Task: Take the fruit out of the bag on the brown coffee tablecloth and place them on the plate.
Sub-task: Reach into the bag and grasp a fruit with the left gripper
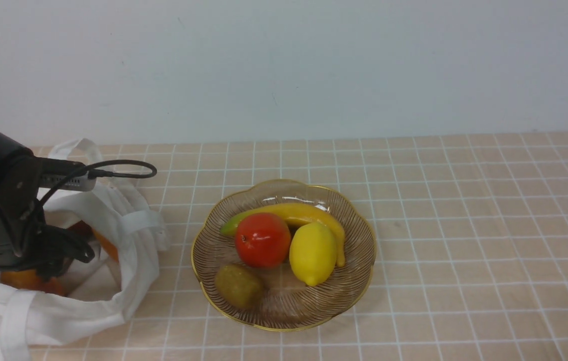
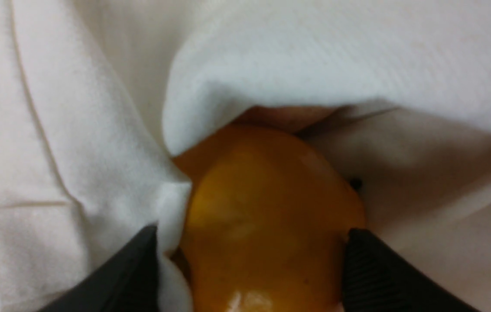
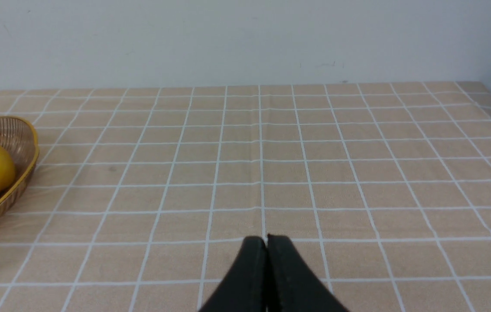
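Fruit (image 2: 267, 208) flanked by left claw (image 2: 252, 242) inside bag (image 2: 54, 130); front view hides this.

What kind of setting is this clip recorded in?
Probably a staged lab tabletop: a checked tablecloth against a bare wall, a glossy lemon on a plate, and the left gripper inside a white bag.

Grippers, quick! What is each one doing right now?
Left gripper: jaws either side of the orange-yellow fruit inside the bag; cannot tell if it grips.
Right gripper: closed, holding nothing.
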